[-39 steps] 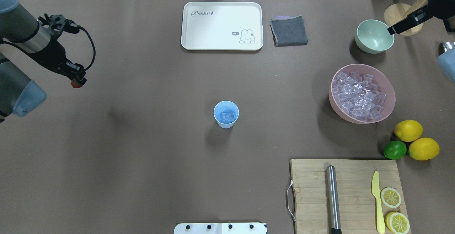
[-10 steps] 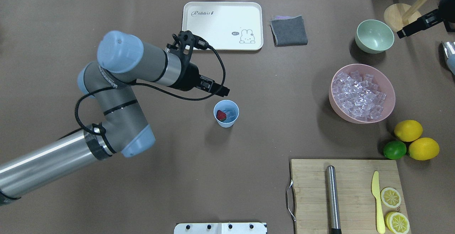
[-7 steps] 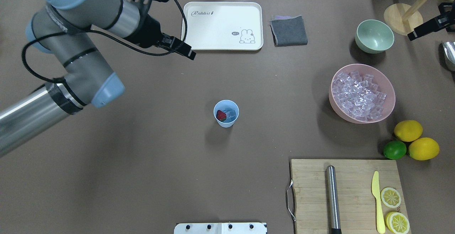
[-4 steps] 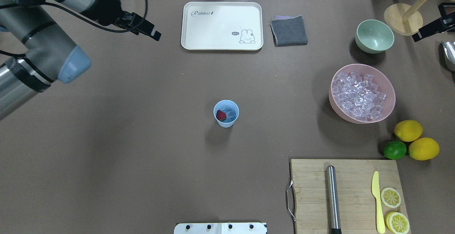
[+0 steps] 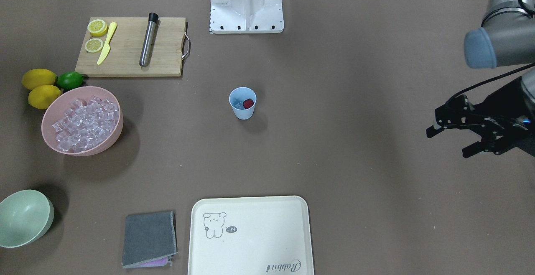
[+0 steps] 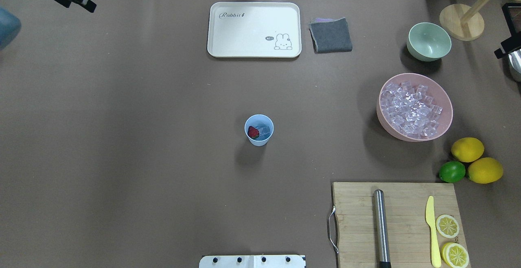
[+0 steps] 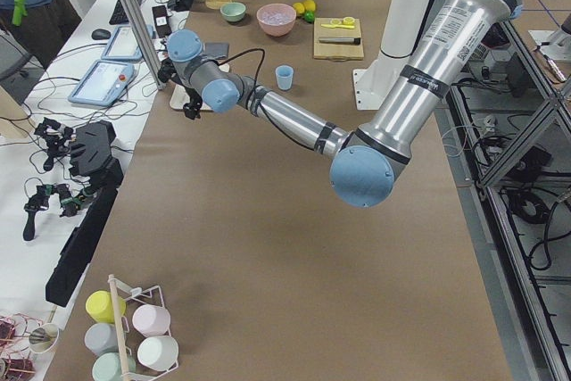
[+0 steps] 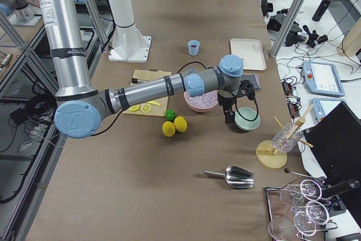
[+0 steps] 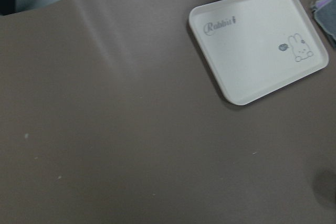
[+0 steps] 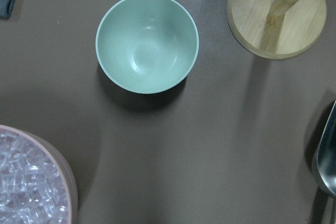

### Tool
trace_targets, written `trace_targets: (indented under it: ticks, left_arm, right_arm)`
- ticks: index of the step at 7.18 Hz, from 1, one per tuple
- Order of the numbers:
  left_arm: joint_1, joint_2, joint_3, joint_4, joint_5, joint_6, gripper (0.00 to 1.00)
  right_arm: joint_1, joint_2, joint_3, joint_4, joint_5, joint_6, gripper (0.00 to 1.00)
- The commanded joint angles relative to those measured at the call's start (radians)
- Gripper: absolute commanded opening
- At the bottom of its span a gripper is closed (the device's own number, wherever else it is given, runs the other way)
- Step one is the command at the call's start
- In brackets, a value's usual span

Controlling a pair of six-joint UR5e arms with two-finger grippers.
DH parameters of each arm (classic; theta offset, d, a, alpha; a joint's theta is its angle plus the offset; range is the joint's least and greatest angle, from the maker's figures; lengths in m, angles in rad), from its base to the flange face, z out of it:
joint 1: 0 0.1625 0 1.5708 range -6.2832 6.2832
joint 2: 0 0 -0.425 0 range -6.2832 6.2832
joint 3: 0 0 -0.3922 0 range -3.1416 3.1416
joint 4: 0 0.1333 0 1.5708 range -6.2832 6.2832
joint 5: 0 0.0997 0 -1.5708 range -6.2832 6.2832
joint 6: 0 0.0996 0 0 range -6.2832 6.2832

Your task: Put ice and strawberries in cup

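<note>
Overhead exterior: tray beyond cup

Cup: light blue
Strawberry: red
Ice: clear, pinkish sheen
Large bowl: pink
Small bowl: pale green
Tray: cream, grey rabbit drawing
Cloth: dark grey

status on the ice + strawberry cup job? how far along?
Looks done: the cup holds ice and the strawberry. In hand: nothing; the left claw is open and empty, off at the table's side. The right claw shows only its tip at the table's edge from above, but it is open and empty too. Remaining: nothing obvious, unless more ice from the pink bowl is wanted.
</note>
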Motion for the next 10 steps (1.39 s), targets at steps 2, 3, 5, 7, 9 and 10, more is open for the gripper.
trace_targets:
  ticks: [2, 3, 5, 7, 9, 10]
  left_arm:
    - [-0.093, 0.007, 0.0, 0.212, 0.006, 0.12, 0.97]
    - [-0.102, 0.009, 0.0, 0.246, 0.043, 0.124, 0.97]
    - [-0.116, 0.061, 0.001, 0.26, 0.095, 0.125, 0.97]
    - [-0.168, 0.142, 0.032, 0.26, 0.133, 0.241, 0.97]
    - [-0.22, 0.159, 0.093, 0.263, 0.14, 0.282, 0.97]
    - [-0.222, 0.176, 0.095, 0.262, 0.17, 0.282, 0.97]
  right_arm:
    - [0.001, -0.038, 0.008, -0.045, -0.081, -0.031, 1.0]
    - [0.001, -0.043, 0.008, -0.045, -0.081, -0.031, 1.0]
    - [0.001, -0.032, 0.031, -0.045, -0.066, -0.03, 1.0]
    - [0.001, -0.035, 0.074, -0.046, -0.056, -0.022, 1.0]
    - [-0.002, -0.032, 0.089, -0.048, -0.056, -0.021, 1.0]
    - [-0.002, -0.036, 0.106, -0.049, -0.055, -0.021, 1.0]
